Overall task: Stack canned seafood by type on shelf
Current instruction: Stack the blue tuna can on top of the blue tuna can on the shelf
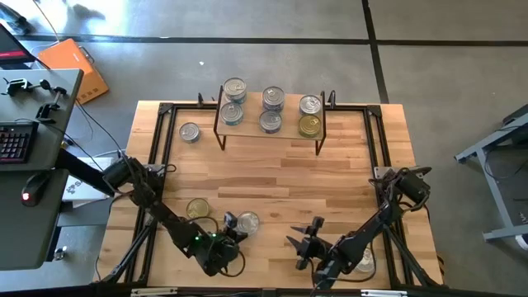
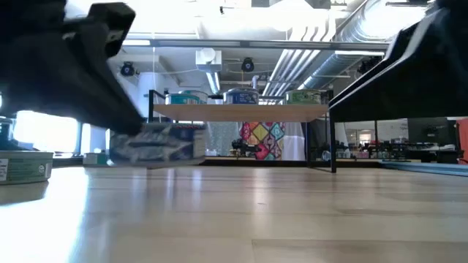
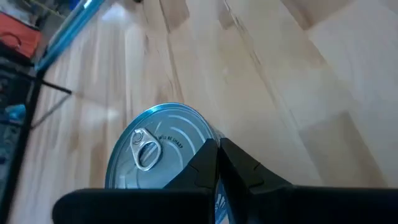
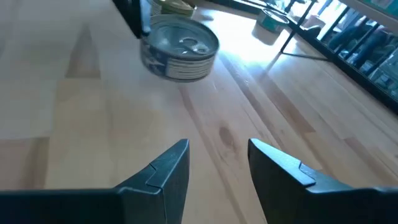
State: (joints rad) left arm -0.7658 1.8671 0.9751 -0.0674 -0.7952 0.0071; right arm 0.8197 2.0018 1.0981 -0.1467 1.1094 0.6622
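One round silver-topped tin [image 1: 247, 221] in left gripper [image 1: 233, 227], pull-tab lid.

The middle of the wooden table [image 1: 272, 177] lay bare between the shelf [image 1: 272, 132] and both grippers, an open lane. Six tins crowded the shelf top. A lone tin [image 1: 190, 132] stood left of the shelf, and a gold-topped tin [image 1: 198, 208] sat by the left arm.

Beside the table [image 1: 272, 177] — an orange box [image 1: 76, 69], a keyboard [image 1: 14, 142] and mouse [image 1: 30, 195] on a desk.
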